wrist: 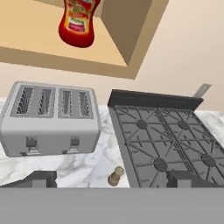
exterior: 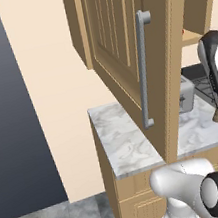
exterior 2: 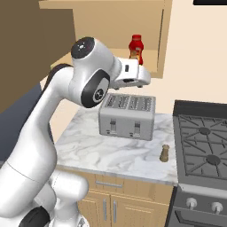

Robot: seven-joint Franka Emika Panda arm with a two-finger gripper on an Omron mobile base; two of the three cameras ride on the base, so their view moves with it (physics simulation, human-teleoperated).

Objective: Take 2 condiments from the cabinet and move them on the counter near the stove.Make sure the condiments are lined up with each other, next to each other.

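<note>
A red condiment bottle (exterior 2: 135, 48) stands on the open cabinet's shelf (exterior 2: 111, 60), near its right wall; in the hand view the bottle (wrist: 78, 22) is at the top. The tan wooden shaker (exterior 2: 165, 153) stands upright on the marble counter (exterior 2: 111, 153), just left of the stove (exterior 2: 204, 142). My gripper (exterior 2: 142, 80) hangs in the air in front of the shelf, above the toaster and below the bottle, touching nothing. In the hand view its fingertips (wrist: 41, 178) stand wide apart and open, with the shaker (wrist: 115, 176) far below between them.
A grey four-slot toaster (exterior 2: 127, 116) sits on the counter under the cabinet, left of the shaker. The cabinet door (exterior: 119, 38) with its grey bar handle (exterior: 143, 69) is swung open over the counter's left part. The counter's front edge is close to the shaker.
</note>
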